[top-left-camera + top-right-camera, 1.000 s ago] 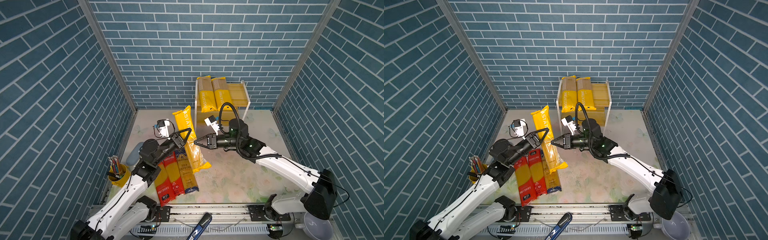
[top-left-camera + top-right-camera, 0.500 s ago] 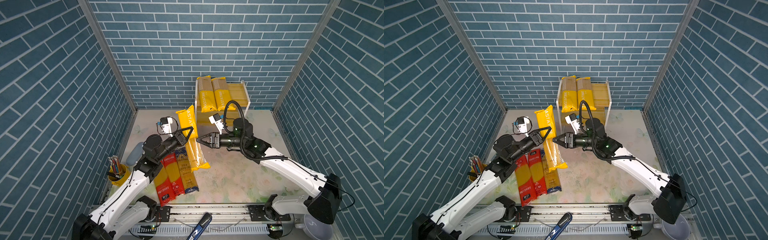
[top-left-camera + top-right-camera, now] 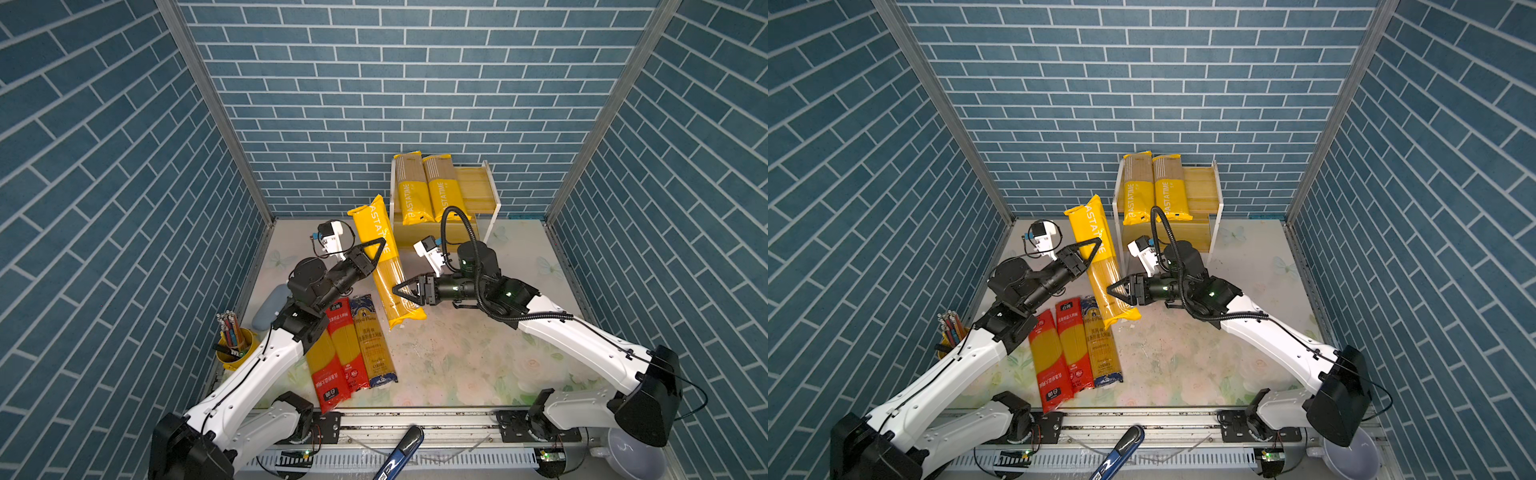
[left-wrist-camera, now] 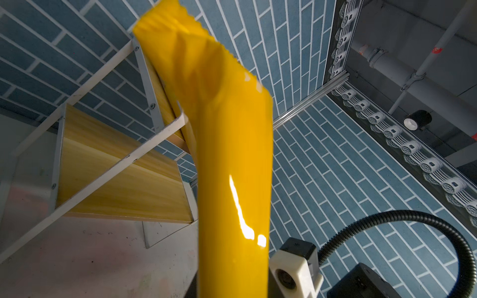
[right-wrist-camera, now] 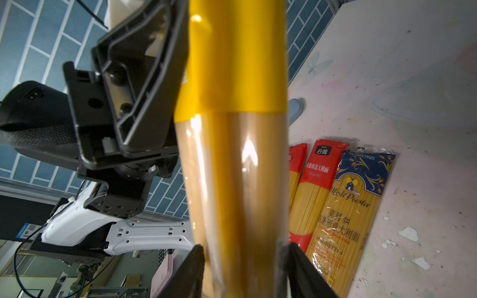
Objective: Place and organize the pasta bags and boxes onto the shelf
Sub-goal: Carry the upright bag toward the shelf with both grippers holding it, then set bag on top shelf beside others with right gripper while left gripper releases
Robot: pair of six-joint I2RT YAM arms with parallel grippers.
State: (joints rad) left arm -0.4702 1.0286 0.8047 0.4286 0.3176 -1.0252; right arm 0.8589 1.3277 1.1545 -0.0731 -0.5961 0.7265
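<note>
Two red-ended packs [image 3: 332, 361] and blue-ended pack [image 3: 372, 340] lie flat side by side on table [image 3: 478, 365], not yet shelved. Left gripper [image 3: 380, 245] pinches a yellow pack [image 3: 386, 274] high up, tilted shelfward; right gripper [image 3: 397, 289] jaws spread astride its lower half, probably steadying. Behind, shelf [image 3: 478, 191] top tier holds two yellow packs [image 3: 409, 195], room beside them

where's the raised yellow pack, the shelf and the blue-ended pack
raised yellow pack [image 3: 368, 222], in a top view, yellow printed upper end
shelf [image 3: 473, 187], in a top view, bare right of top board
blue-ended pack [image 3: 371, 338], in a top view, clear middle window
</note>
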